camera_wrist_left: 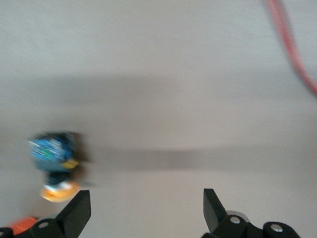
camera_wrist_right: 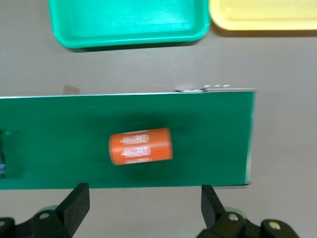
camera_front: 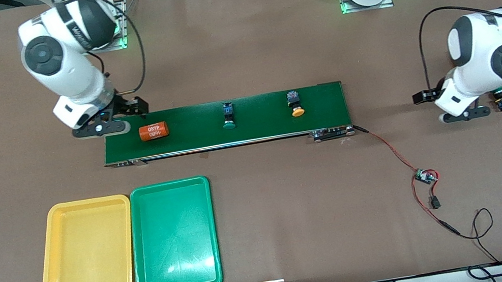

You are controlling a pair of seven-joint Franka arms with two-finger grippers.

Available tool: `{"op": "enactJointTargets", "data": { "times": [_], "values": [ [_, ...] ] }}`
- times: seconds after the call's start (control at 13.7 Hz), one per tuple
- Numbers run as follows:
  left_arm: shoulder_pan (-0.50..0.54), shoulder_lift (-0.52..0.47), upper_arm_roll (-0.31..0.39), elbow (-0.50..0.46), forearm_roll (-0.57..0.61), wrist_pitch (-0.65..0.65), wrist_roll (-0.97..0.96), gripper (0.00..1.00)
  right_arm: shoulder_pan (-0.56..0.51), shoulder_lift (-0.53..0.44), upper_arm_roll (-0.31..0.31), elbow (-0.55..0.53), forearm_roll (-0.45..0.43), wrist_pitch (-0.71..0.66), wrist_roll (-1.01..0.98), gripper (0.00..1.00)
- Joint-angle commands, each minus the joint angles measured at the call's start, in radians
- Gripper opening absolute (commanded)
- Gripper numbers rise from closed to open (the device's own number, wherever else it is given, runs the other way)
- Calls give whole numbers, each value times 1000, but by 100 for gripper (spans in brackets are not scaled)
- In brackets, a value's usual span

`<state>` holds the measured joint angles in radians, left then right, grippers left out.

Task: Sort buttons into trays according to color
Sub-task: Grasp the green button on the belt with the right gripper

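On the long dark-green conveyor belt [camera_front: 225,123] lie two small push-button switches with dark bodies: the green-capped button [camera_front: 228,116] near the belt's middle and the yellow-orange-capped button [camera_front: 295,103] at its 3 o'clock in the front view, both caps toward the front camera. At the green one's 9 o'clock lies an orange cylinder with white numbers [camera_front: 154,131], close to the belt's end by the right arm.

A third button, orange-capped [camera_wrist_left: 55,163], lies off the belt on the brown desk [camera_front: 293,206] at the left arm's end, mostly hidden in the front view by the left arm's wrist; a bit of green beside it there is too hidden to name.

The yellow shallow plastic tray [camera_front: 86,257] and the green shallow plastic tray [camera_front: 174,238] sit side by side, long edges touching, nearer the front camera than the belt, at about 7 o'clock from the cylinder. Bare desk lies between belt and trays. A red and black wire with a small circuit board [camera_front: 425,177] trails from the belt's end across the desk.

The right gripper [camera_wrist_right: 143,208] hangs high over the belt's edge by the cylinder, fingers [camera_wrist_right: 77,206] spread wide and empty. The left gripper [camera_wrist_left: 147,213] hangs low over bare desk just beside the third button, fingers [camera_wrist_left: 79,210] likewise apart, holding nothing. Both wrists point downward.
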<state>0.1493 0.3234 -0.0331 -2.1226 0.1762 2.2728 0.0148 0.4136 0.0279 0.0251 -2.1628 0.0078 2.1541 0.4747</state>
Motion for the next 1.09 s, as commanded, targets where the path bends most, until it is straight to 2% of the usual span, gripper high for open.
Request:
{"op": "enactJointTargets", "data": {
  "times": [0.0, 0.36, 0.65, 0.87, 1.02],
  "values": [
    [-13, 58, 57, 12, 142, 83, 28, 100, 43, 46, -2, 18, 11, 44, 41, 100],
    [-8, 115, 116, 10, 143, 86, 31, 100, 112, 124, -2, 81, 11, 66, 209, 100],
    [7, 118, 119, 12, 141, 93, 33, 100, 113, 127, -4, 81, 9, 63, 199, 100],
    [30, 147, 124, 6, 143, 166, 34, 100, 94, 129, -11, 80, 9, 58, 193, 100],
    [35, 155, 124, 3, 141, 174, 47, 97, 74, 130, -11, 80, 9, 56, 180, 100]
  ]
}}
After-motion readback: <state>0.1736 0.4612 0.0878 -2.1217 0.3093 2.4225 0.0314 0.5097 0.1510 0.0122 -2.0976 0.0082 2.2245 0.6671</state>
